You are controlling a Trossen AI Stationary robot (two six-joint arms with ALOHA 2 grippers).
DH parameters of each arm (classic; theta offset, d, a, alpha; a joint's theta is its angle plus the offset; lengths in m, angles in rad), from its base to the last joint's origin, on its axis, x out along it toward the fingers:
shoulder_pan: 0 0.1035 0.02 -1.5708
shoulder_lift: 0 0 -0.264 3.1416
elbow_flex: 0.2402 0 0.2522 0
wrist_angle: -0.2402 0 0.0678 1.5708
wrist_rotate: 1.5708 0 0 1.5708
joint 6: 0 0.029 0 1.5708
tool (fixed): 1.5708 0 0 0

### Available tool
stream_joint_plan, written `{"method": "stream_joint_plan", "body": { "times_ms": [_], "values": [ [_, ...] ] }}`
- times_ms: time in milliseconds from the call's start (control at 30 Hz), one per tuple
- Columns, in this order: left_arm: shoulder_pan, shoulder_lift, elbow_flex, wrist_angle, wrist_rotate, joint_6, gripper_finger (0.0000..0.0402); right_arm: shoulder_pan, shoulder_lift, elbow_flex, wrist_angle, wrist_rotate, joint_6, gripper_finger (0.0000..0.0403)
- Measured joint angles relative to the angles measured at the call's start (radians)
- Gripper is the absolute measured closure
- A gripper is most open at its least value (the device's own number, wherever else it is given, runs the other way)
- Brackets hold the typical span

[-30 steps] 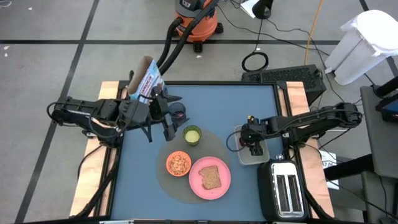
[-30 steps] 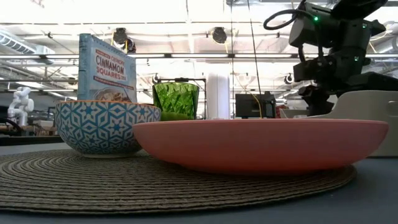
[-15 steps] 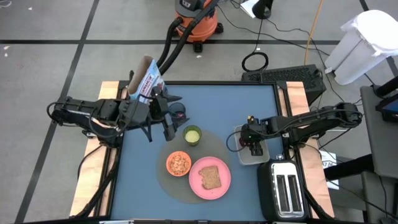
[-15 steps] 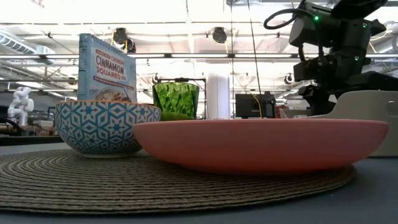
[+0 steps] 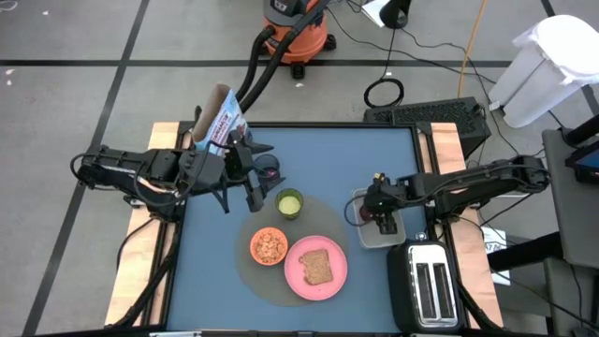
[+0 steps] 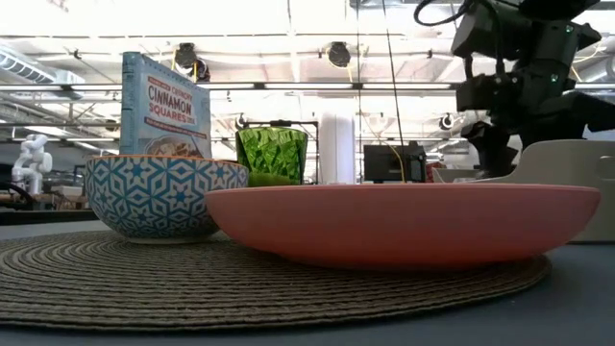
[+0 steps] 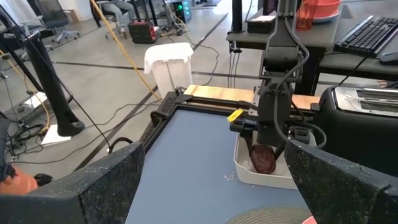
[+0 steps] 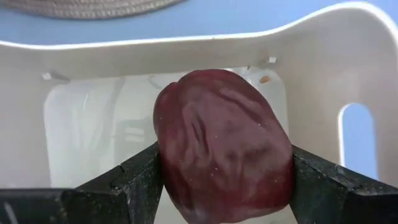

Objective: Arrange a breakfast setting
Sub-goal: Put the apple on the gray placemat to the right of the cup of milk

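Note:
My right gripper (image 5: 379, 213) is shut on the dark red fruit (image 8: 224, 146) over the clear tub (image 5: 374, 236) at the table's right. My left gripper (image 5: 240, 198) is open and empty at the far left, beside the dark blue mug (image 5: 270, 171) and in front of the cereal box (image 5: 217, 122). The round grey mat (image 5: 245, 271) bears the green cup (image 5: 290, 203), the small orange bowl (image 5: 270, 246) and the pink plate (image 5: 335, 281) with the toast slice (image 5: 318, 267). The purple spoon does not show. My right gripper pinches the fruit's two opposite sides (image 8: 168, 168) between its two fingers (image 8: 140, 180). The fingers come from above, pointing down, as the left wrist view shows (image 7: 264, 158). The fruit sits low between the tub's walls; whether it is clear of the tub's floor I cannot tell.
The black toaster (image 5: 428, 281) stands at the near right corner, just in front of the tub. Bare blue table (image 5: 337, 159) lies between the two arms at the far side. An orange vacuum (image 5: 298, 23) stands on the floor beyond the table.
My right gripper has gone up a little over the tub, now shut on the fruit.

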Motion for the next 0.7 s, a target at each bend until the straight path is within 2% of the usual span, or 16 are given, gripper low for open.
{"method": "stream_joint_plan", "body": {
  "times_ms": [233, 700],
  "values": [
    [0.000, 0.000, 0.000, 0.000, 0.000, -0.007, 0.0009, 0.000, -0.078, 0.000, 0.001, 0.003, 0.000, 0.0132],
    [0.017, 0.054, 0.000, 0.006, 0.000, -0.155, 0.0009, 0.000, -0.255, 0.032, 0.009, 0.003, -0.003, 0.0131]
  ]
}}
